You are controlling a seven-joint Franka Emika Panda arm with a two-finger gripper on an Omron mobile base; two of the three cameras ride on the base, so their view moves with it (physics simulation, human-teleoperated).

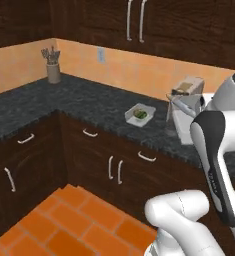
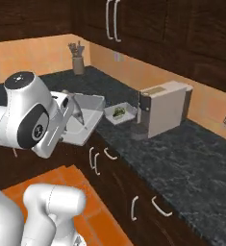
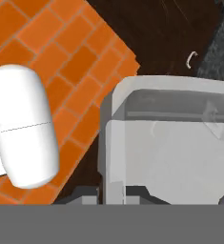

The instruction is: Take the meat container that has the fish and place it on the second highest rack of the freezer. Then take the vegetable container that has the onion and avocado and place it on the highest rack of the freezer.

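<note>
While the gripper [image 3: 111, 193] at the bottom of the hand view pinches the rim of the meat container [image 2: 83, 120], seen left of middle in the right base view, carry it flat and slow toward the freezer.

A utensil holder [image 1: 53, 71] stands in the table's [image 1: 89, 100] corner; a coffee machine [image 2: 163, 114] sits further along.
</note>
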